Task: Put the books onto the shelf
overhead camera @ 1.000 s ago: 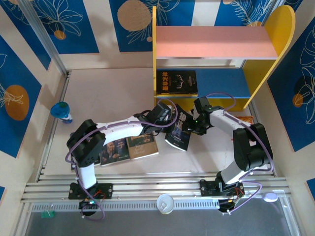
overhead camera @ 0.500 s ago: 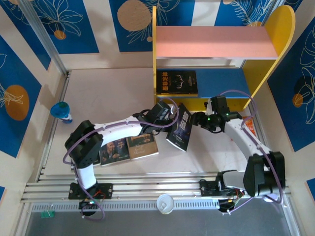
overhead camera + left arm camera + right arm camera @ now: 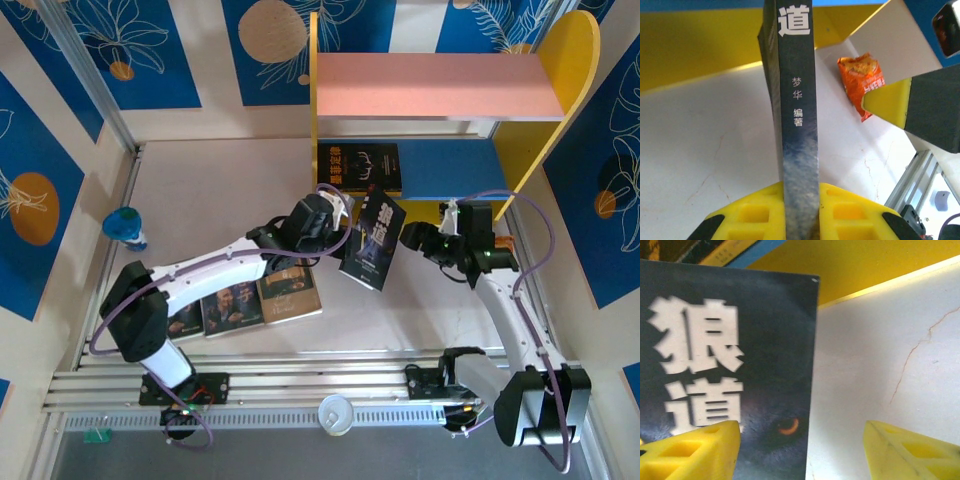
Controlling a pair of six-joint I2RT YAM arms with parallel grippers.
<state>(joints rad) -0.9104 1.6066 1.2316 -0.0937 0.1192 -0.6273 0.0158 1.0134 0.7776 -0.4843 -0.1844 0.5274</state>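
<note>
The wolf-face book [image 3: 372, 243] is held up in the air just in front of the shelf [image 3: 430, 85], with my left gripper [image 3: 335, 225] shut on its spine [image 3: 797, 125]. My right gripper [image 3: 418, 240] hangs open just right of that book, whose cover [image 3: 730, 365] lies behind the left finger and apart from the right one. The black antlers book [image 3: 360, 167] lies on the blue lower board [image 3: 455, 168]. A bearded-man book [image 3: 232, 305] and the brown book [image 3: 290, 293] lie flat on the table under my left arm. Another book [image 3: 185, 320] is partly hidden there.
An orange snack packet [image 3: 863, 85] lies on the table near the shelf's right yellow side [image 3: 560, 90]. A blue and white bottle [image 3: 125, 225] stands at the far left. A white cup [image 3: 335, 413] sits on the front rail.
My right gripper has let go of the wolf book and drawn back to the right. My left gripper has carried the book up and toward the shelf.
</note>
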